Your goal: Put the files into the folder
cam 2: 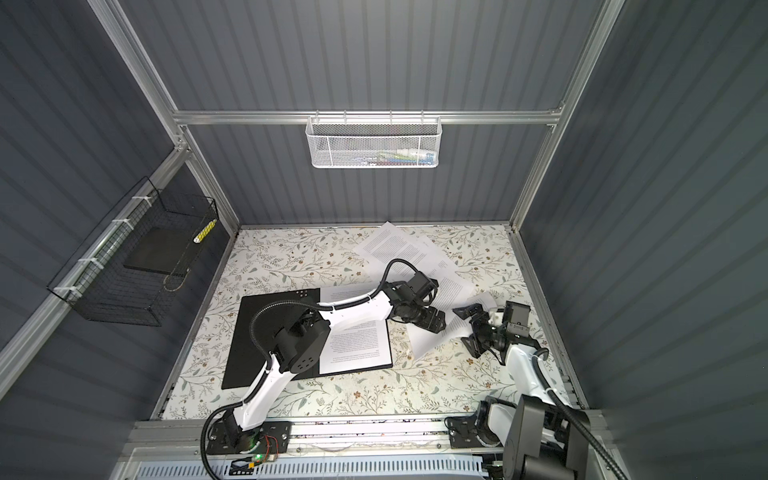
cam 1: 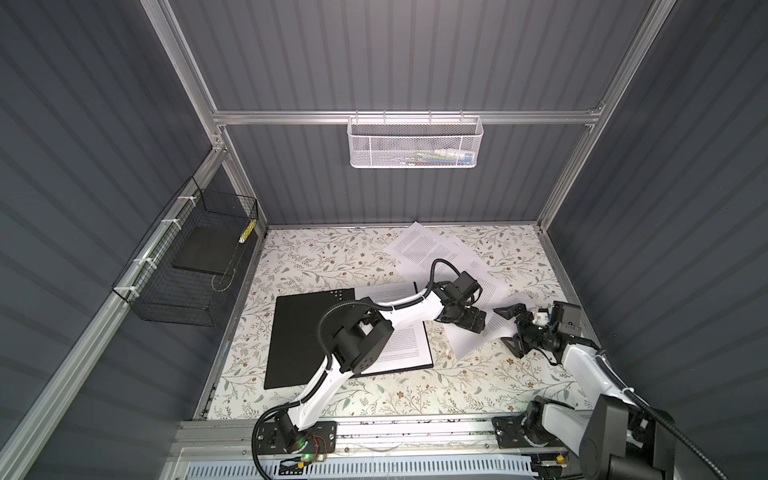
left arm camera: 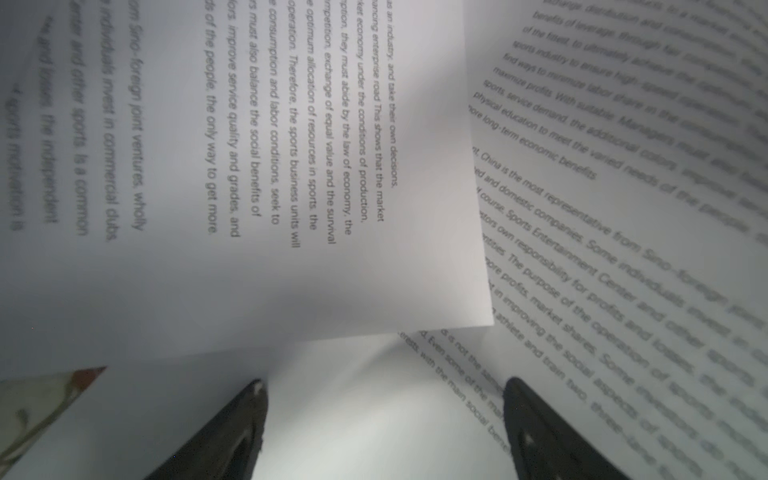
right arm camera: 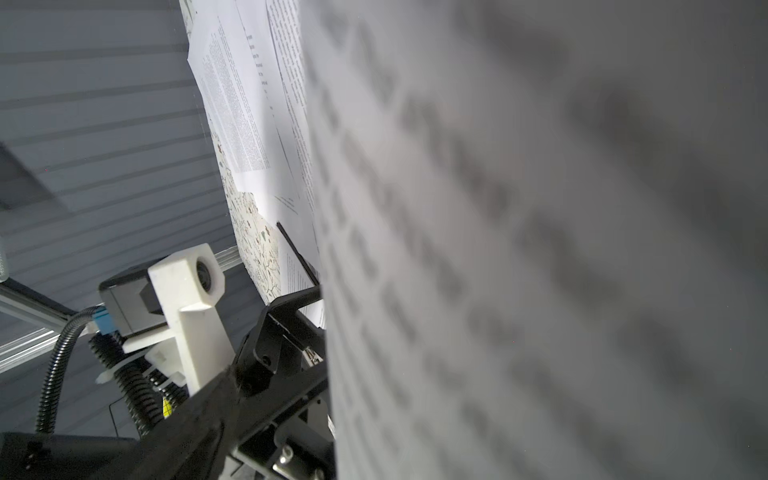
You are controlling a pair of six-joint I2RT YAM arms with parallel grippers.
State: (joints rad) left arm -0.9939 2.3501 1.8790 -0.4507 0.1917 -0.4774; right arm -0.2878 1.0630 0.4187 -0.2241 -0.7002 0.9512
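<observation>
The left arm (cam 1: 409,309) lies across the open folder (cam 1: 291,340), blocking its right half from above. Sheets (cam 1: 419,249) cover the far right of the table (cam 1: 316,257) (one rises beside the right gripper (cam 1: 500,326)). Bare room shows behind the folder and along the near edge.

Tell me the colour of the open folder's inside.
Plain black: the folder lies open on the table, clearest in a top view.
</observation>
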